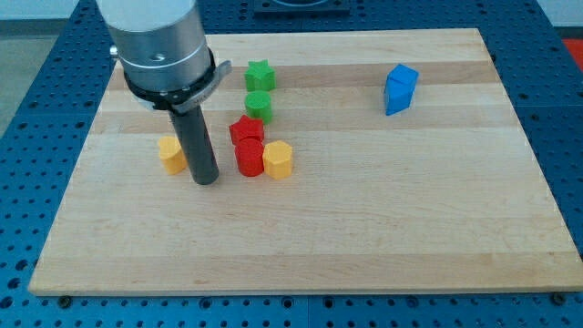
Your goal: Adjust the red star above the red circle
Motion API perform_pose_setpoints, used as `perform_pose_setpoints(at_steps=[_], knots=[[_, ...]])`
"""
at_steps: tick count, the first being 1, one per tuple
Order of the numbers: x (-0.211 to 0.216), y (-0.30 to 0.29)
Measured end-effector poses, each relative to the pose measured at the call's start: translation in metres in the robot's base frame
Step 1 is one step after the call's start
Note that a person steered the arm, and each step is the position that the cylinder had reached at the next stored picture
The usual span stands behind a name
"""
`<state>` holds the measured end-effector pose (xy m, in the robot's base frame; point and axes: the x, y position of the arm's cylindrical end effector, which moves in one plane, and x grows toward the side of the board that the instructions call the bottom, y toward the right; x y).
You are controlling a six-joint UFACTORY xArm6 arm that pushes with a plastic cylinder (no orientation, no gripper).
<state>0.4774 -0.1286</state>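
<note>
Red star [246, 130] touches the red circle [250, 157] at centre-left of the frame; my tip [207, 179], a bare rod tool holding nothing, should nudge gently from the left.

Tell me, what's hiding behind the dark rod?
Behind the straight dark rod, part of the yellow block is covered. My tip sits left of the red blocks.

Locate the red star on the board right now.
The red star sits left of the board's centre, touching the red circle just below it, with the green circle just above.
</note>
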Motion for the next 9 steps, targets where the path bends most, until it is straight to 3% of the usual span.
perform_pose_setpoints(at_steps=[1, 7, 9], knots=[[-0.041, 0.0], [-0.041, 0.022], [-0.058, 0.027]])
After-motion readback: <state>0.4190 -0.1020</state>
